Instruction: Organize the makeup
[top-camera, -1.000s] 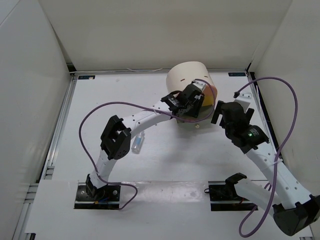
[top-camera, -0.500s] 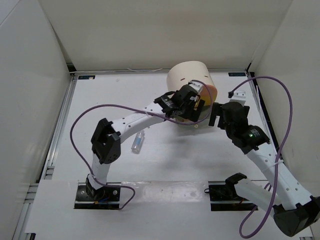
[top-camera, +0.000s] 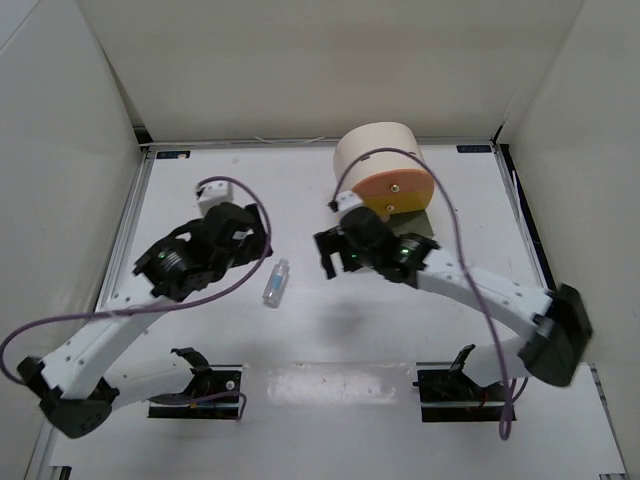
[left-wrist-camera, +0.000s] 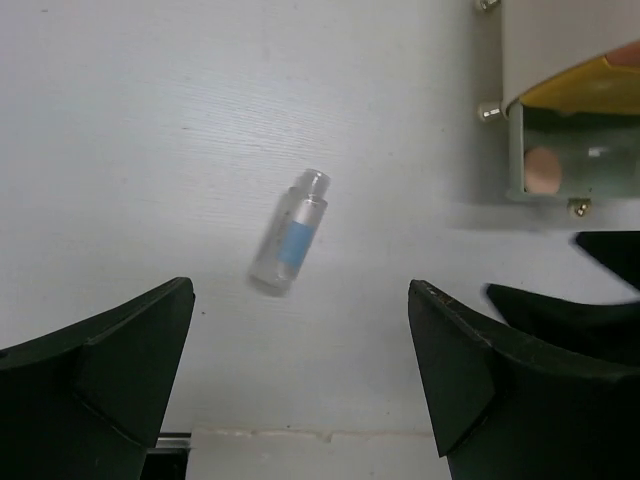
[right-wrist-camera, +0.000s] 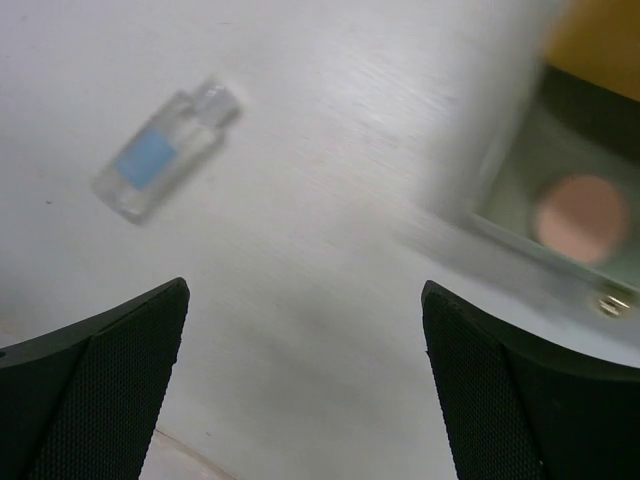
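Note:
A clear little bottle (top-camera: 275, 283) with a blue label lies on its side on the white table, between the two grippers. In the left wrist view the bottle (left-wrist-camera: 290, 245) sits just ahead of my open left gripper (left-wrist-camera: 300, 385), not touching it. In the right wrist view the bottle (right-wrist-camera: 165, 150) lies ahead and to the left of my open right gripper (right-wrist-camera: 305, 385). A peach round puff (left-wrist-camera: 543, 170) rests in an open drawer (left-wrist-camera: 572, 190) of the box; the right wrist view also shows the puff (right-wrist-camera: 580, 218). From above, the left gripper (top-camera: 248, 240) and the right gripper (top-camera: 330, 258) are both empty.
The large cream cylinder box (top-camera: 375, 155) with an orange front (top-camera: 395, 190) stands at the back of the table, just behind the right arm. White walls enclose the table on three sides. Purple cables loop off both arms.
The left arm has pulled back from the box to the left and its gripper has opened. The right arm has swung left across the box front toward the bottle.

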